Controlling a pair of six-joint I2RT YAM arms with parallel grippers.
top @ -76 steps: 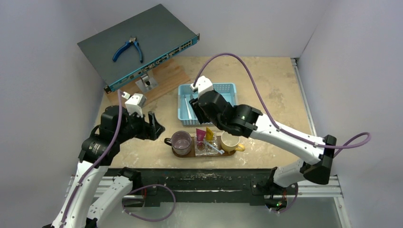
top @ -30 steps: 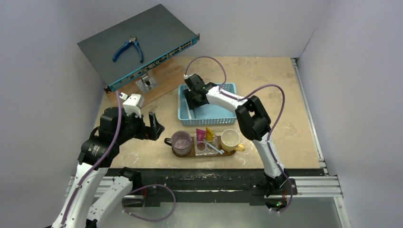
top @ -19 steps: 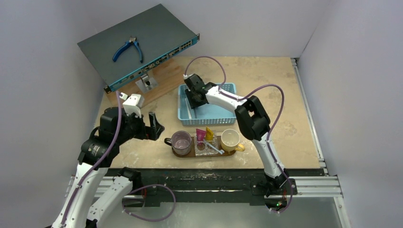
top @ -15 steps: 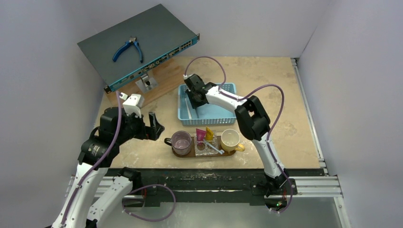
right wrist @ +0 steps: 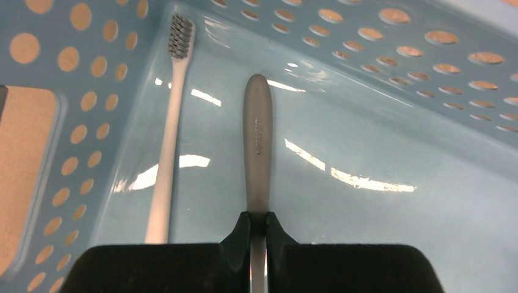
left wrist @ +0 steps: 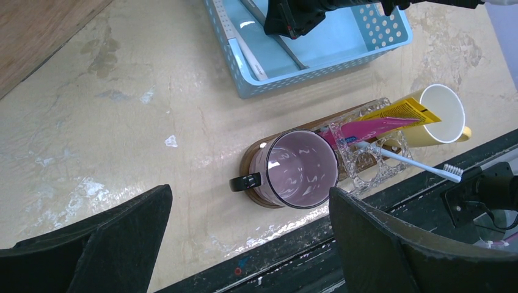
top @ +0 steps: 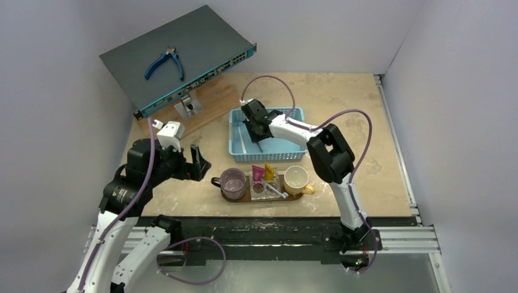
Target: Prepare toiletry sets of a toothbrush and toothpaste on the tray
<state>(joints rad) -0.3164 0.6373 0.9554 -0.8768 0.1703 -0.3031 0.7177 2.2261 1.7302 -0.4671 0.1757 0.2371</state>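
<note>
1. Top view: the flat dark-brown oval wooden tray (top: 278,199), lower middle of the frame, carries a magenta-pink toothpaste tube (top: 258,173), a yellow-orange toothpaste tube (top: 269,171) and one thin white toothbrush (top: 276,191). I judge one set complete and the second lacking its brush. The right pincer (top: 258,131) reaches into the blue perforated plastic basket (top: 275,156) above centre
2. Left wrist view: the left pincer (left wrist: 249,201) gapes fully wide and holds nothing. A purple translucent mug (left wrist: 302,169) at the tray's left end shows between its fingers
3. Right wrist view: the right pincer is clamped tight on a grey-handled toothbrush (right wrist: 257,134) at bottom centre, inside the basket. A pale spare toothbrush (right wrist: 166,159) lies just left of it
</note>
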